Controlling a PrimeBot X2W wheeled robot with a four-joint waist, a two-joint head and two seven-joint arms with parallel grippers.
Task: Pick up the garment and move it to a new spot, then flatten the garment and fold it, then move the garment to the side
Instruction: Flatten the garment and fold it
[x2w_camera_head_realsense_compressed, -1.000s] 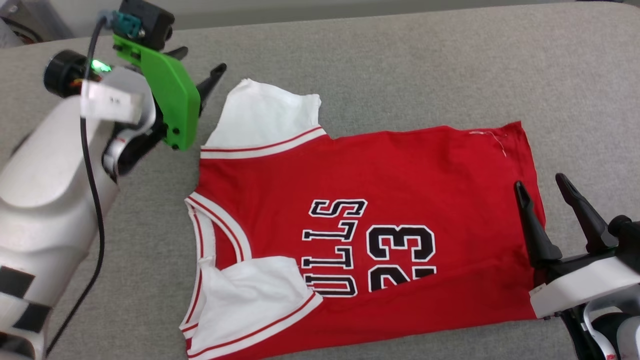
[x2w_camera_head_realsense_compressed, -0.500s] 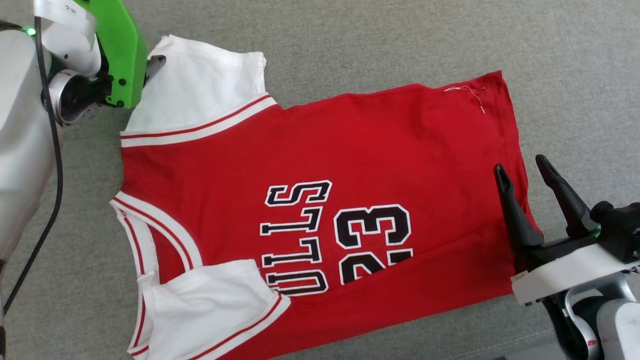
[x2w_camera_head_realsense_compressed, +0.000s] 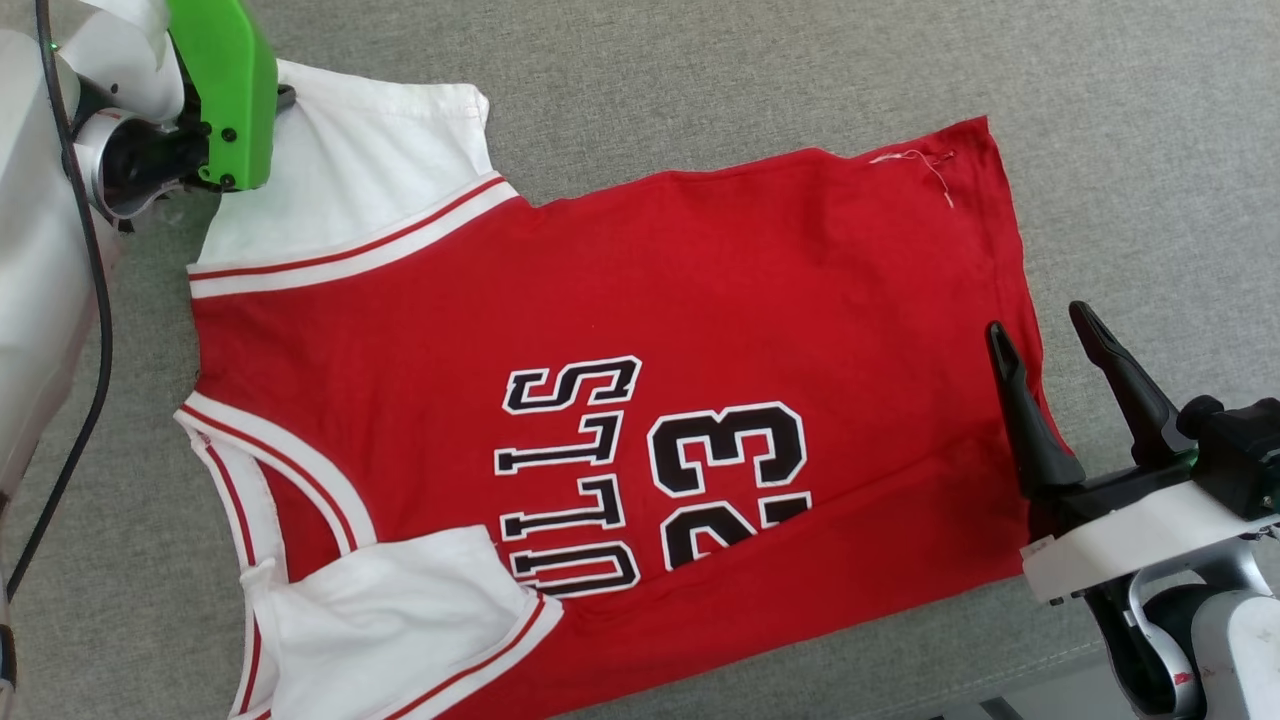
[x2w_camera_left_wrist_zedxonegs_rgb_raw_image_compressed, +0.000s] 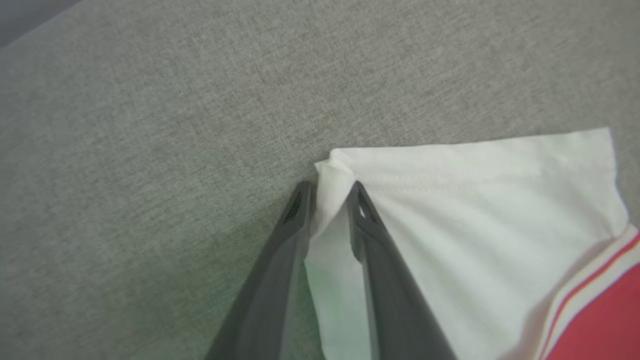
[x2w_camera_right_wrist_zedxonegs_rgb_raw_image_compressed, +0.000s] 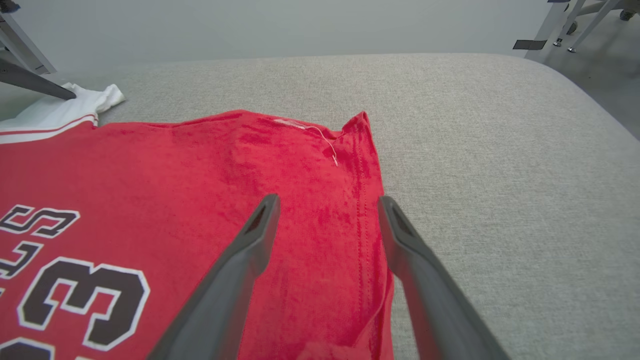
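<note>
The garment (x2w_camera_head_realsense_compressed: 620, 330), a red jersey with white sleeves and black "BULLS 23" lettering, lies spread on the grey surface, collar to the left. Its far white sleeve (x2w_camera_left_wrist_zedxonegs_rgb_raw_image_compressed: 475, 200) has its corner bunched between the two dark fingers of my left gripper (x2w_camera_left_wrist_zedxonegs_rgb_raw_image_compressed: 328, 192), which is shut on it. In the head view a green mount (x2w_camera_head_realsense_compressed: 220, 90) covers most of that gripper. My right gripper (x2w_camera_head_realsense_compressed: 1040, 325) is open over the red hem (x2w_camera_right_wrist_zedxonegs_rgb_raw_image_compressed: 365, 200), one finger above the cloth and one just past its edge. The near sleeve (x2w_camera_head_realsense_compressed: 390, 620) lies folded over the jersey's front.
The grey fabric surface (x2w_camera_head_realsense_compressed: 700, 80) has free room beyond and to the right of the jersey. Its front edge (x2w_camera_head_realsense_compressed: 1040, 670) runs near my right arm. A black cable (x2w_camera_head_realsense_compressed: 90, 350) hangs along my left arm. Metal stand legs (x2w_camera_right_wrist_zedxonegs_rgb_raw_image_compressed: 565, 20) are on the floor beyond the surface's corner.
The head camera has shifted. My left gripper has reached the far sleeve's corner and closed on it. The right gripper stays open over the hem.
</note>
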